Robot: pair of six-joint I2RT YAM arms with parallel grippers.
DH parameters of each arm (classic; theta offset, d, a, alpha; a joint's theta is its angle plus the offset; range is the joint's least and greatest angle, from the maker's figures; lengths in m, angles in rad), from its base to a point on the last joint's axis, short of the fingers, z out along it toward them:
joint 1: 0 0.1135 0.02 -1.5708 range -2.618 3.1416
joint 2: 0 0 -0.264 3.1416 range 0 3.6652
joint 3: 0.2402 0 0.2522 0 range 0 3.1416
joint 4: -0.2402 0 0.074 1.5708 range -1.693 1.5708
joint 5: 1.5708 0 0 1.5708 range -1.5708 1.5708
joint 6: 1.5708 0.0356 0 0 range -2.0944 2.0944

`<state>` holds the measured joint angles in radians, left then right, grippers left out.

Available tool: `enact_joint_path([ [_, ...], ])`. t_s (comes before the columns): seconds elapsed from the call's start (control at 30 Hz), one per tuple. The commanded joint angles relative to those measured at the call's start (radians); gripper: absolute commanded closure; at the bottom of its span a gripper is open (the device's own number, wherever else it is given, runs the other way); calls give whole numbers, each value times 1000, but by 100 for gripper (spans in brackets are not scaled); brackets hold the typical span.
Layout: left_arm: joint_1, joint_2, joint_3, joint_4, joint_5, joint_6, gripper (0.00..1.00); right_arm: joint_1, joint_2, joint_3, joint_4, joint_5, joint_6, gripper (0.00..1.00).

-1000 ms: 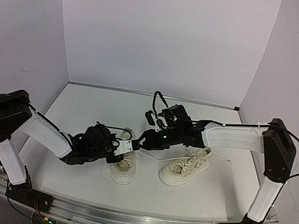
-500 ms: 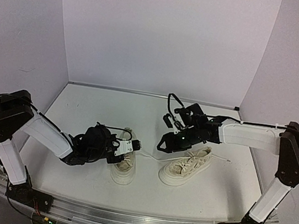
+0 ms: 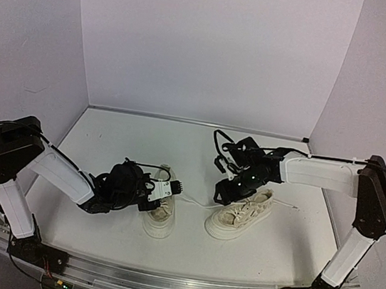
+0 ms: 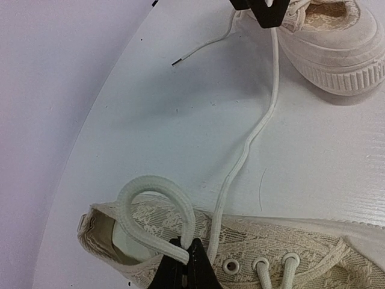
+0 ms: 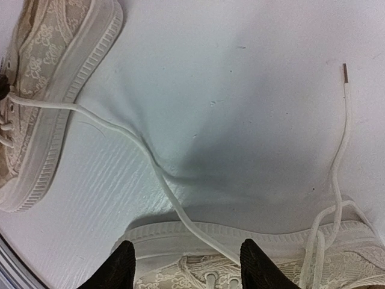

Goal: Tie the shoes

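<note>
On the table (image 3: 121, 142), the left gripper (image 4: 185, 266) pinched a lace loop (image 4: 153, 181) upright over the left shoe (image 3: 159, 219), seemingly to hold it ready for knotting, while the right gripper (image 5: 189, 268) hung with fingers spread above the right shoe (image 3: 240, 216) beside it.

White bench (image 3: 121, 142) carries two cream shoes — left shoe (image 3: 159, 217) with toe toward 6 o'clock, right shoe (image 3: 240, 216) at its 3 o'clock, toe toward 8 — a thin lace (image 4: 275, 72) lying between them.
</note>
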<state>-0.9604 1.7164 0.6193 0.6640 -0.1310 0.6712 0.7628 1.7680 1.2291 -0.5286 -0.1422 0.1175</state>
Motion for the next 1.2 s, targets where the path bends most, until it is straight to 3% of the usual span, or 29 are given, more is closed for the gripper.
enact_joint_path([
  [0.0, 1, 5, -3, 48, 15, -21, 100, 3, 55, 22, -52, 57, -42, 43],
  [0.2, 2, 7, 2, 46, 16, -21, 100, 3, 83, 23, -60, 56, -54, 46],
  [0.53, 1, 2, -2, 48, 14, -21, 100, 3, 45, 47, -75, 66, -52, 92],
  [0.63, 2, -9, -11, 56, 18, -23, 100, 3, 20, 63, -76, 80, -40, 99],
  [0.93, 1, -56, -38, 71, 29, -12, 100, -25, -74, 146, -5, 74, 0, 100],
  [1.17, 0, -78, -67, 71, 74, 22, 100, -33, 3, 334, 53, -94, 28, 100],
])
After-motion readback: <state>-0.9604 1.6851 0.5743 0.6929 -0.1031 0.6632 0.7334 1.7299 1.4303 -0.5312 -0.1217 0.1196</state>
